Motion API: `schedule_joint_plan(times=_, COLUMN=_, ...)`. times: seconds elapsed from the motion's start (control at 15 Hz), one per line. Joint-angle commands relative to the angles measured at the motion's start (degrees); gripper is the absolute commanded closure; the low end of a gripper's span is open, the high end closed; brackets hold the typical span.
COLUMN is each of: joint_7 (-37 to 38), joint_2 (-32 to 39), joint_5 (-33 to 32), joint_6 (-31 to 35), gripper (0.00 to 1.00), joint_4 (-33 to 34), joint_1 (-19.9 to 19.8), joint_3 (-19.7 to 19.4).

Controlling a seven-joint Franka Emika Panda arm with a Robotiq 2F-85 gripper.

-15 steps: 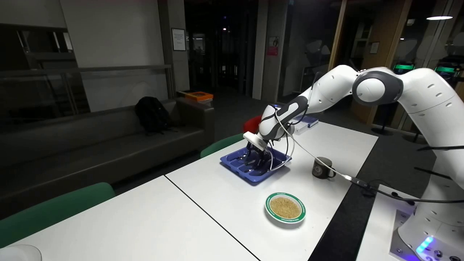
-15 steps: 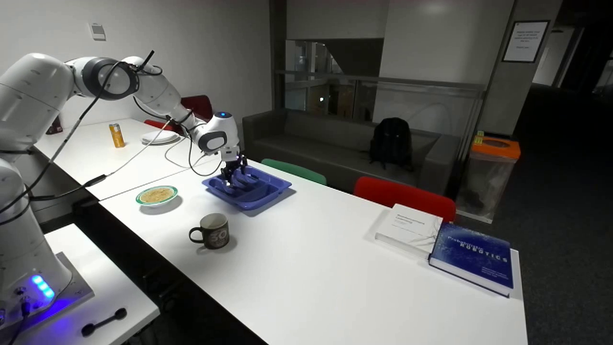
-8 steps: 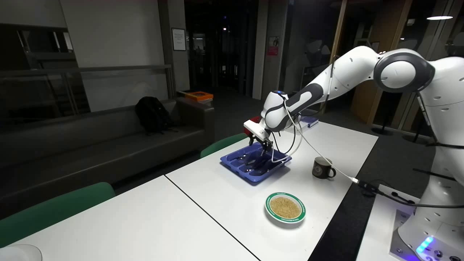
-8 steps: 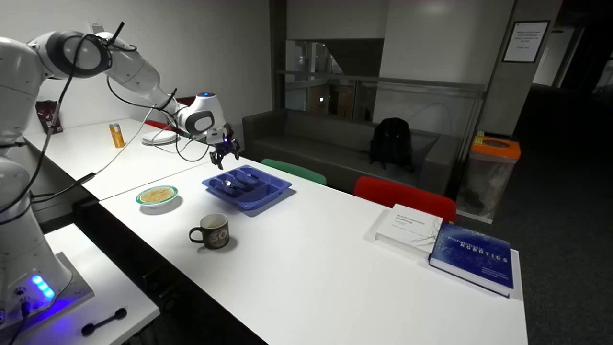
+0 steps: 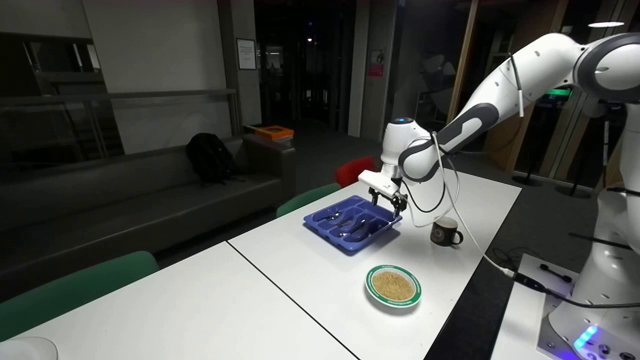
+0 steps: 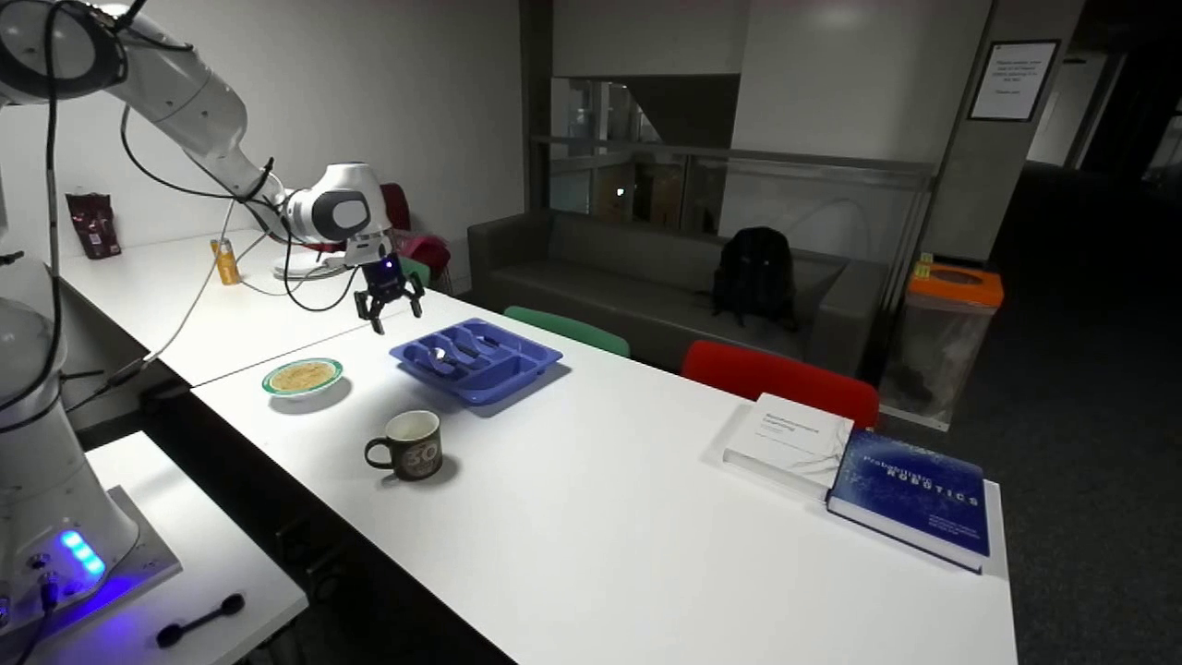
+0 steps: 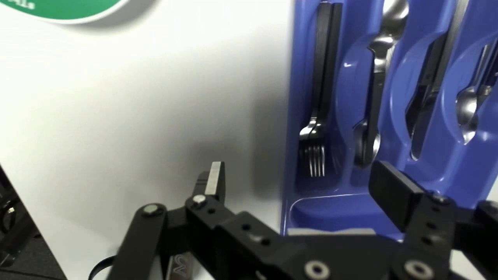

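Observation:
My gripper is open and empty, with its fingers spread wide. In the wrist view the gripper (image 7: pixel 299 175) has its left finger over the white table and its right finger over the blue cutlery tray (image 7: pixel 288 155). The gripper also shows in both exterior views (image 5: pixel 385 208) (image 6: pixel 397 320), raised above the tray's robot-side edge. The tray (image 5: pixel 350 246) lies flat on the table. Its compartments hold dark-handled forks (image 7: pixel 323 77), spoons (image 7: pixel 393 23), knives (image 7: pixel 426 112) and smaller spoons (image 7: pixel 467 105). The wide end compartment shows no cutlery where visible; the gripper body hides part of it.
A green-rimmed bowl (image 5: pixel 400 303) of tan grains and a dark mug (image 5: pixel 444 234) stand on the robot's side of the tray. Two books (image 6: pixel 790 439) (image 6: pixel 910 499) lie at the far end. An orange can (image 6: pixel 226 263) and plates stand at the opposite end. A cable hangs from the arm.
My gripper has risen out of the tray and moved back toward the robot's base. The arm has lifted and folded back. The tray, bowl and mug have stayed in place.

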Motion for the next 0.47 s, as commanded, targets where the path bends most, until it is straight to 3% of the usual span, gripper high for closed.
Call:
schedule_joint_plan(times=0.0, joint_7=2.4, joint_2=-9.6, joint_5=-5.5, joint_6=-0.5, gripper=0.0, joint_4=-9.5, joint_1=-2.4, joint_3=4.0)
schedule_joint_plan(times=0.2, joint_7=1.6, joint_2=-12.8, joint_5=-7.2, joint_6=-0.1, gripper=0.0, joint_4=-13.3, joint_1=-4.2, joint_3=7.4)
schedule_joint_plan(times=0.27, joint_7=1.1, joint_2=-8.4, joint_5=-5.4, joint_6=-0.3, gripper=0.0, joint_4=-9.2, joint_1=-5.3, joint_3=8.3)
schedule_joint_plan(times=0.4, joint_7=0.9, joint_2=-10.1, joint_5=-5.7, joint_6=-0.3, gripper=0.0, joint_4=-11.1, joint_1=-5.8, joint_3=9.6)
